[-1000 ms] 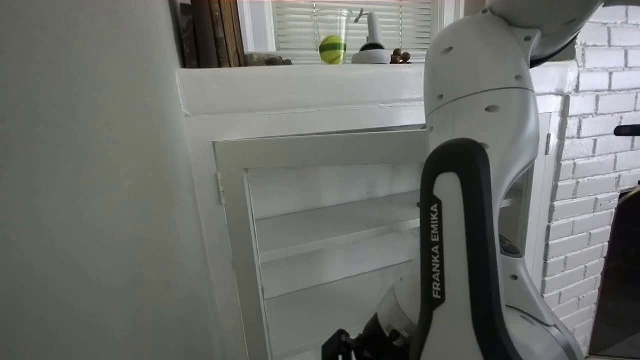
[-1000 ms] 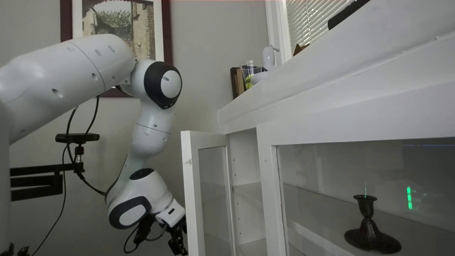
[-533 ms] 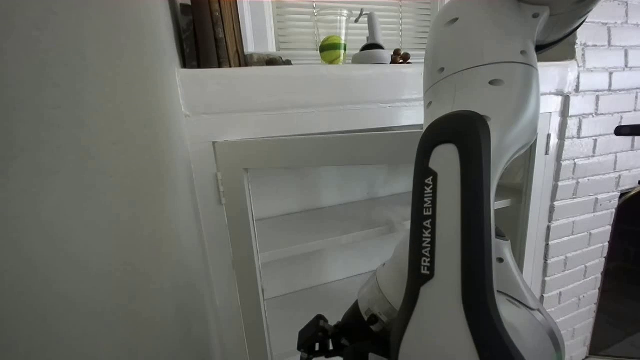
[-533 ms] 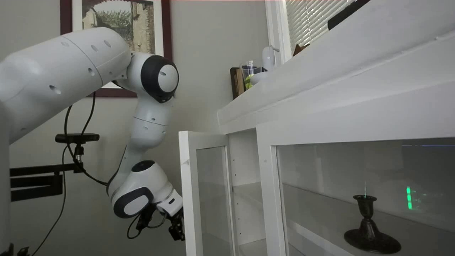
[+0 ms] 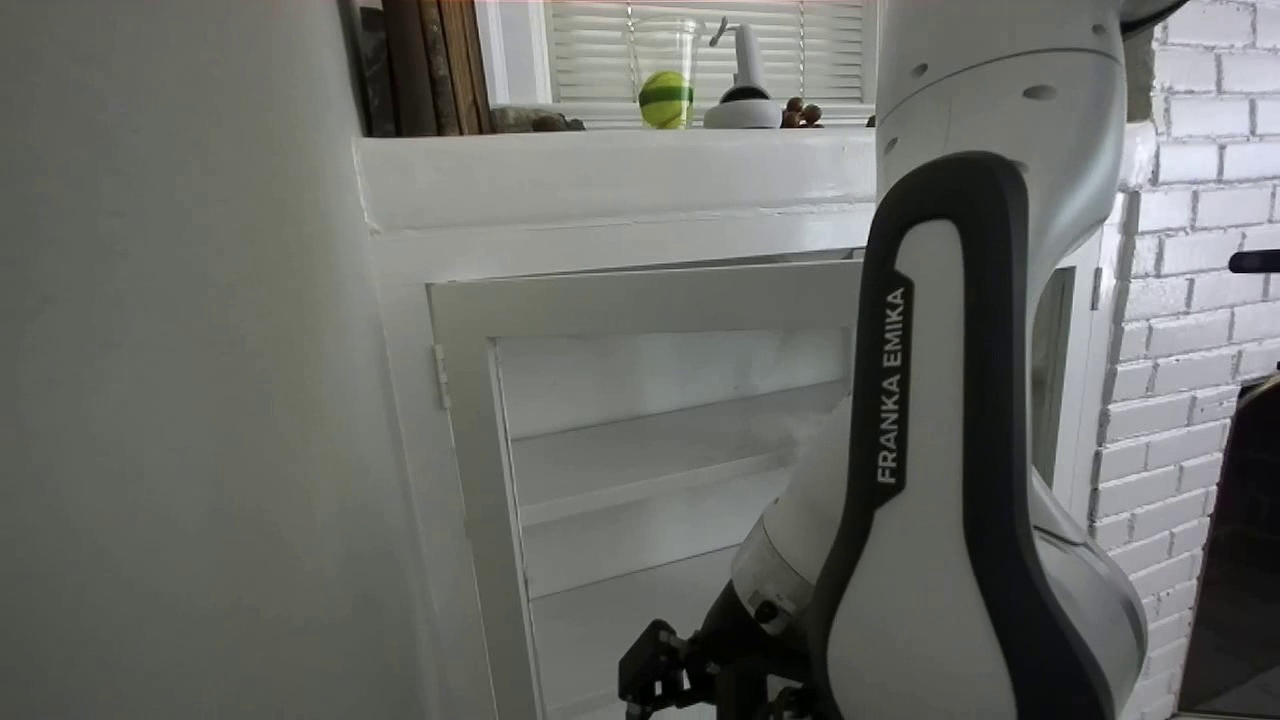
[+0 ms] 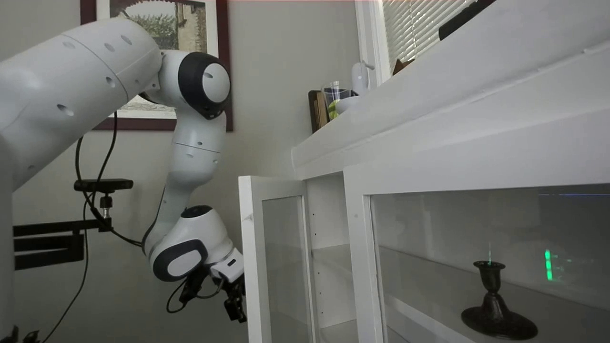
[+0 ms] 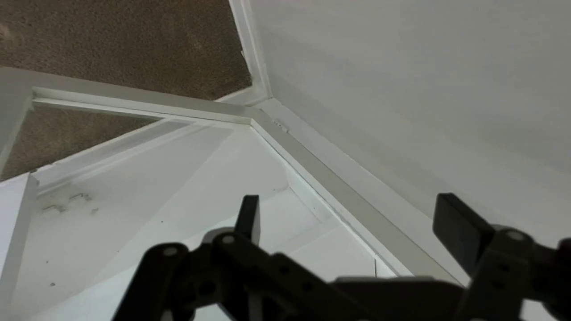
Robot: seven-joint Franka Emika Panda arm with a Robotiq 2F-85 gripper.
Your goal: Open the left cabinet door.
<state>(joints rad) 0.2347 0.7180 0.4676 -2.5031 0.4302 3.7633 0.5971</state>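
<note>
The left cabinet door (image 5: 650, 300) is white with one big glass pane and hinges on its left side. It stands partly open, swung out from the cabinet, as an exterior view (image 6: 252, 257) shows. Its knob is hidden. My gripper (image 7: 349, 211) is open and empty, with its fingertips wide apart. In the wrist view the door's hinge-side frame (image 7: 354, 198) runs diagonally behind the gap. In an exterior view the gripper (image 6: 236, 305) is low on the outer side of the door, partly hidden by its edge. I cannot tell whether it touches the door.
A grey wall (image 5: 200, 400) stands close beside the hinge side. Another white glass-paned door (image 6: 360, 267) is shut, with a dark candle holder (image 6: 495, 305) behind its glass. A ledge (image 6: 429, 119) runs above. Brown carpet (image 7: 134, 44) covers the floor.
The arm has moved back from the cabinet and the gripper has risen slightly beside the door. The left door has swung open a little farther.
</note>
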